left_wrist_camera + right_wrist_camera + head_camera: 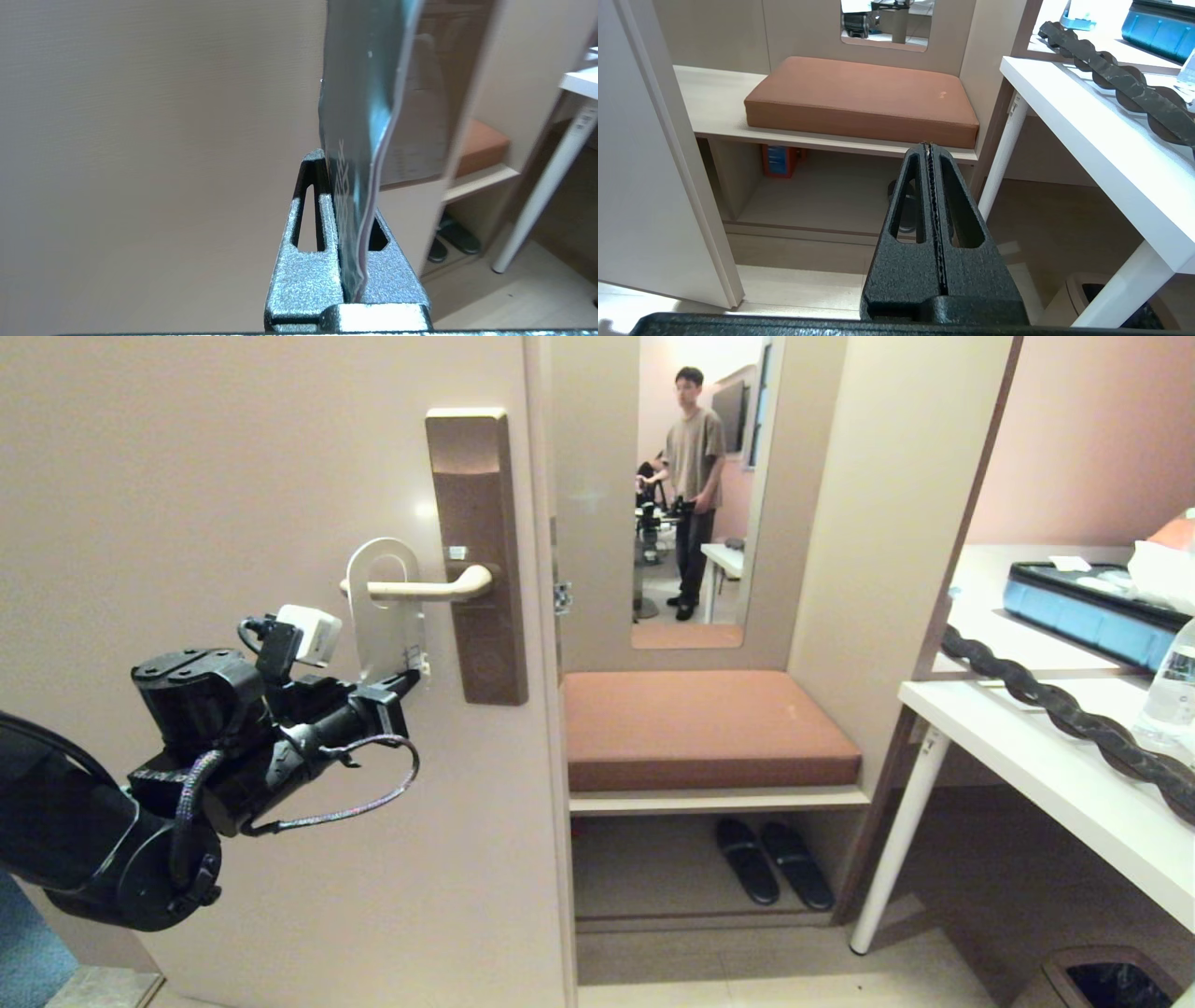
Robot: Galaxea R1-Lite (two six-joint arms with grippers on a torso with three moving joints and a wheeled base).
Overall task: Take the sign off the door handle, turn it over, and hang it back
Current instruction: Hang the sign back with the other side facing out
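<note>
The sign [386, 616] hangs by its oval hole over the door handle [420, 588], white face outward, against a beige door [187, 476]. The left end effector [401, 686] is clamped on the sign's lower edge; the left wrist view shows the card pinched and bowed between the fingers [303, 280]. The right end effector [930, 154] is closed on nothing, away from the door. Right of the door: a mirror [695, 485] reflecting a standing person, a brown cushioned bench [700, 728] with black slippers [775, 863] beneath, and a white tabletop [1046, 775].
</note>
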